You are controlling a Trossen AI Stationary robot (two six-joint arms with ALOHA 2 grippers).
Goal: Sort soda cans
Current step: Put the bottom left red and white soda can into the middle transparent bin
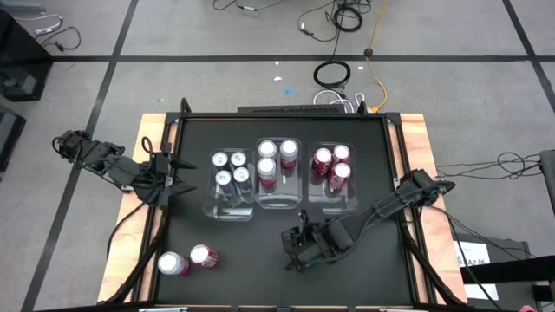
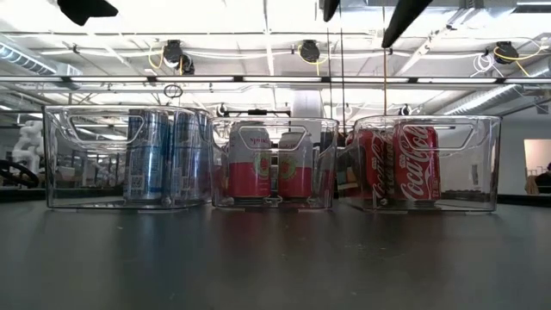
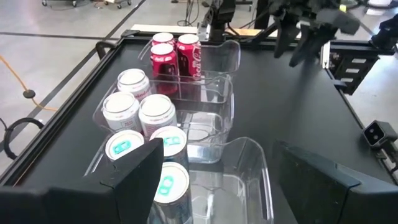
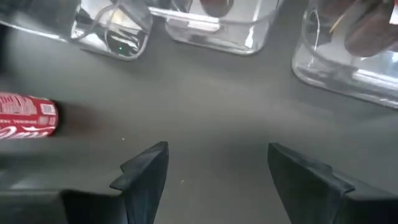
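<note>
Hovering well above the dark surface [image 1: 260, 251], the right tool [image 1: 295, 247] has its fingers spread with nothing between them, just in front of the three clear bins [image 1: 279, 201]. The left tool [image 1: 178, 173] waits released beside the teal-can bin. Ten soda cans [image 1: 276, 160] stand sorted in the bins; two loose cans [image 1: 188, 260] lie near the surface's front left.
</note>
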